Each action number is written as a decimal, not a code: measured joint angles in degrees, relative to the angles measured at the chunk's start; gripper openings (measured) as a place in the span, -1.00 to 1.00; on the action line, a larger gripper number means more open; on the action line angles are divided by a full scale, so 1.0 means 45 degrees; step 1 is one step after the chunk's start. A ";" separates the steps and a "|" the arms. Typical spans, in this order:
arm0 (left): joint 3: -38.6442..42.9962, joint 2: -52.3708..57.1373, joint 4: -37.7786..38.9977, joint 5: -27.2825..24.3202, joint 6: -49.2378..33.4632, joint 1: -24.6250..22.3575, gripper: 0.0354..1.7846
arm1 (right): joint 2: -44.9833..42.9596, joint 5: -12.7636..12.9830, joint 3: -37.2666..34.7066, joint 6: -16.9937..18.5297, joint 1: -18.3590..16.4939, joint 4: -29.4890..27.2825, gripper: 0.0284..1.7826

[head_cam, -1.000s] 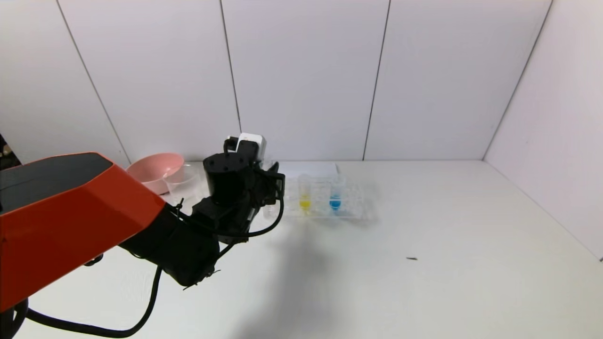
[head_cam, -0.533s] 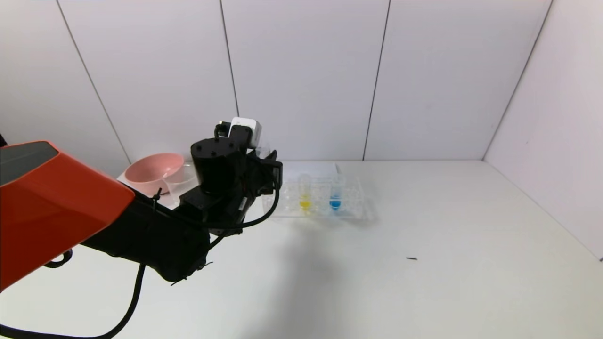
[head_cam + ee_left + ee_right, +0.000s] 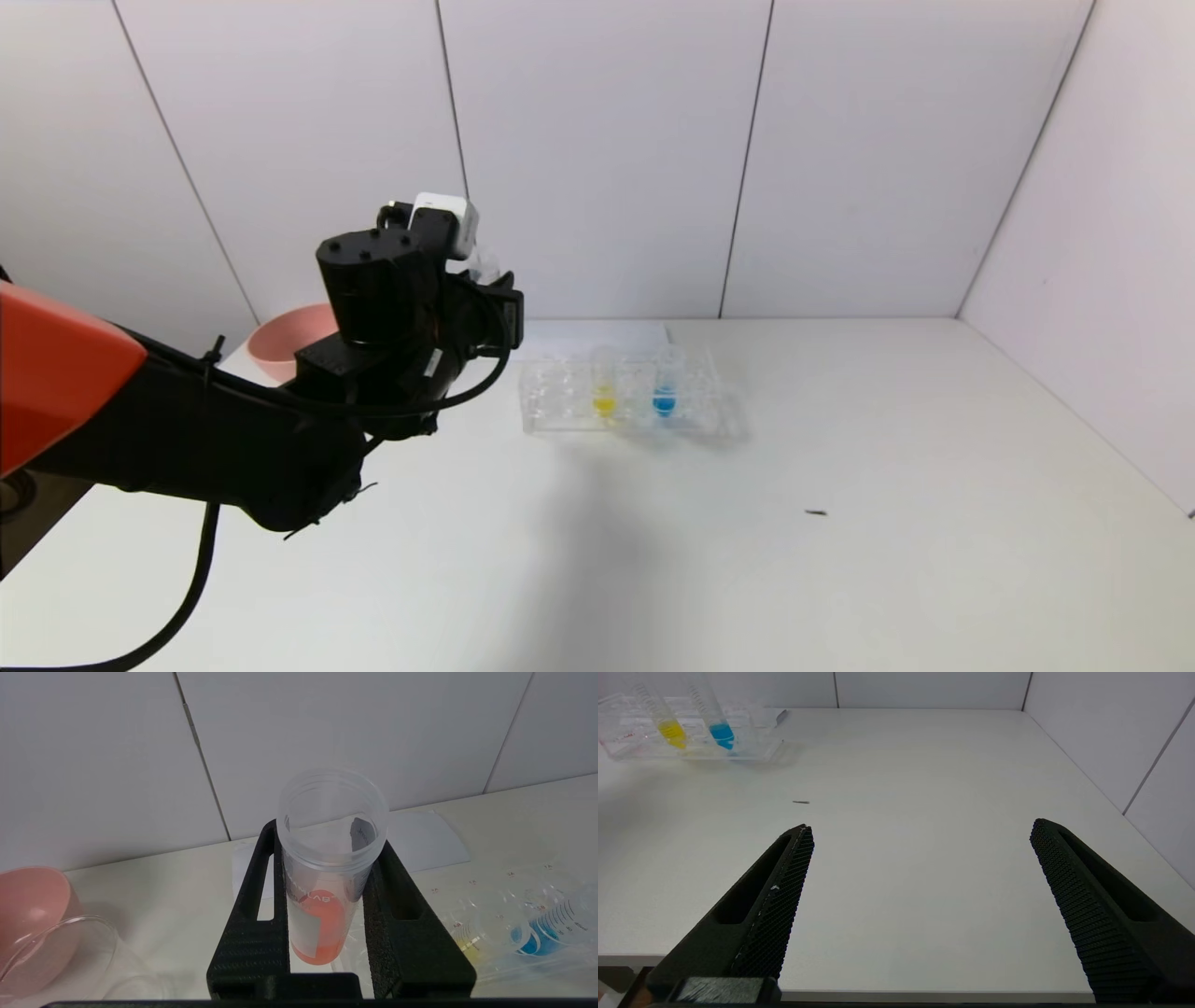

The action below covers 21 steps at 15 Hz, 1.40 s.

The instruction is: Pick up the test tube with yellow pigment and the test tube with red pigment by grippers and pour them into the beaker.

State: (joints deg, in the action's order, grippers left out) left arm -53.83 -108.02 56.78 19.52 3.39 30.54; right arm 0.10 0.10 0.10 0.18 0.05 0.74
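The test tube with red pigment [image 3: 322, 914] stands upright, clamped between the fingers of the left tool [image 3: 327, 896], held in the air. Since a second ago the left tool has risen and drawn back toward the beaker [image 3: 79, 956] and pink bowl [image 3: 285, 345], clear of the tube rack [image 3: 625, 401], where the test tube with yellow pigment [image 3: 604, 387] and a blue tube [image 3: 665, 385] stand. The right tool [image 3: 920, 896] hangs wide open, empty, over the surface [image 3: 840, 523]
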 joint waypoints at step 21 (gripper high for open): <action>-0.0238 0.2235 -0.3617 -0.2500 -0.0374 -0.5090 -0.51 | 0.0000 0.0000 0.0000 0.0000 0.0000 0.0000 0.91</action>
State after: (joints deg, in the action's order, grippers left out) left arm -54.91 -97.96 40.51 8.27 1.71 7.63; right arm 0.10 0.10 0.10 0.18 0.05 0.74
